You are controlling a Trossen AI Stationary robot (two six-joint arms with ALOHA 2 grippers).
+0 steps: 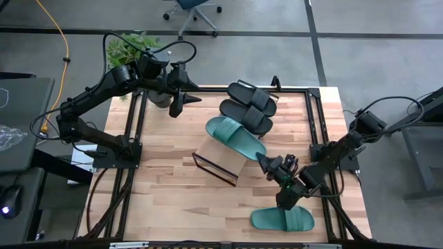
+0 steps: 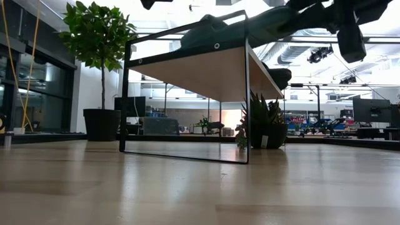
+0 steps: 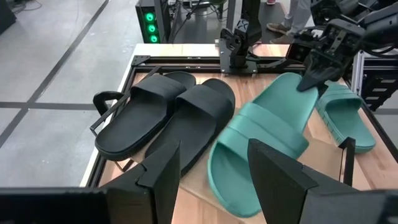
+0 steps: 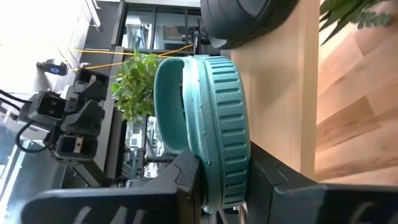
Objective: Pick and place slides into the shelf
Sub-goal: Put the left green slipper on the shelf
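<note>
1. The shelf [image 1: 220,160] stands at the middle of the high view, a slanted light-wood board on a thin dark frame.
2. On its upper part lie two black slides [image 1: 250,105] side by side, toward the top centre of the frame.
3. One teal slide [image 1: 235,136] lies tilted across the board just below the black pair, its heel end toward the lower right.
4. The right gripper [image 1: 273,165], right of centre in the high view, is clamped on that teal slide's heel edge; the right wrist view shows the ribbed teal sole pinched between both fingers.
5. A second teal slide [image 1: 282,219] lies flat on the table [image 1: 166,187] at the lower right, off the shelf and near the right arm.
6. The slides have a wide strap and open toe; the teal sole has ridged tread.
7. The left gripper [image 1: 181,97] hovers at upper left of the shelf, fingers spread and holding nothing.
</note>
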